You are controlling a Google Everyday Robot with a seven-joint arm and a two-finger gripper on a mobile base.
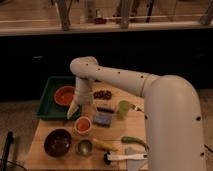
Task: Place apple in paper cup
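A white paper cup (82, 125) stands on the wooden table (45, 130), just in front of the green tray. Something round and red-orange fills its mouth; it looks like the apple (82, 123). My gripper (73, 111) points down at the tray's front right corner, just above and to the left of the cup. The white arm (125, 80) reaches in from the right.
The green tray (47, 102) holds an orange bowl (65, 95). On the table are a dark bowl (57, 142), a small metal cup (84, 147), a yellow item (103, 145), a blue block (104, 119), a green cup (123, 108), dark berries (102, 94), a green pepper (134, 141) and a white utensil (125, 157).
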